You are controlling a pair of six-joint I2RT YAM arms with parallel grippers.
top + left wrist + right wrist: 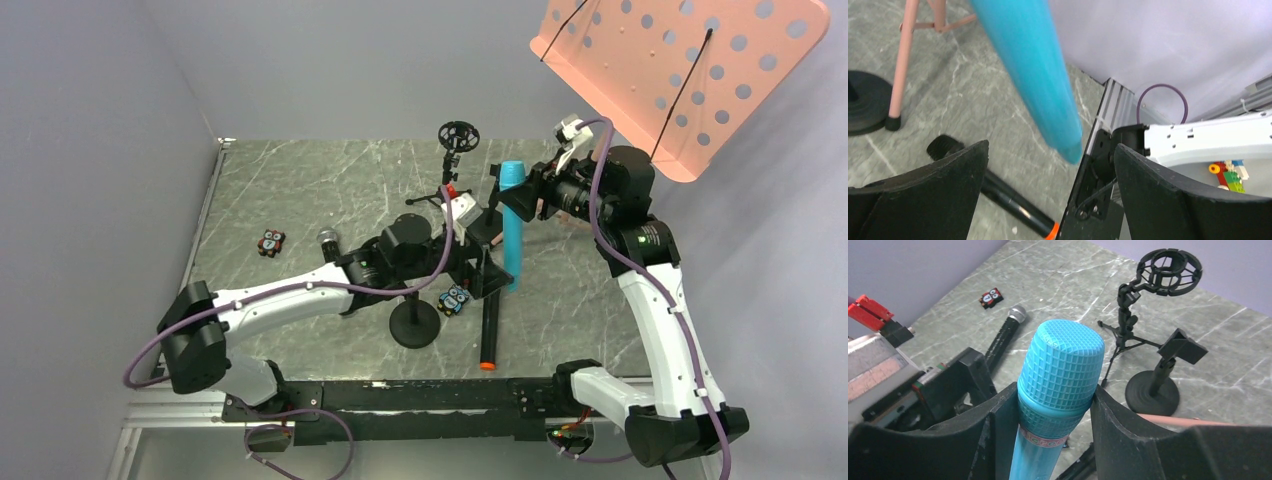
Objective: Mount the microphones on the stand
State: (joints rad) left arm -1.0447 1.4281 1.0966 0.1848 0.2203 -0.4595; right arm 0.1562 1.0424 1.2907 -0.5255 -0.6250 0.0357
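Observation:
My right gripper (pixel 1054 395) is shut on the light blue microphone (pixel 1060 375) just below its mesh head and holds it off the table (pixel 513 230). Its tail end (pixel 1068 142) hangs between the wide-open fingers of my left gripper (pixel 1052 147) without touching them. The all-black microphone with the orange end ring (pixel 489 330) lies on the table under that gripper. The black microphone with the silver mesh head (pixel 328 240) lies beside the left arm. A tripod stand with a ring mount (pixel 1148 285) and a round-base stand with a clip (pixel 1154 390) are both bare.
A pink perforated music stand (pixel 680 70) overhangs the back right, and its leg (pixel 903 55) comes down by a round black base (pixel 863 105). Another round base (pixel 415 322) sits under the left arm. A blue owl figure (pixel 454 299) and a red one (pixel 271 242) lie on the table.

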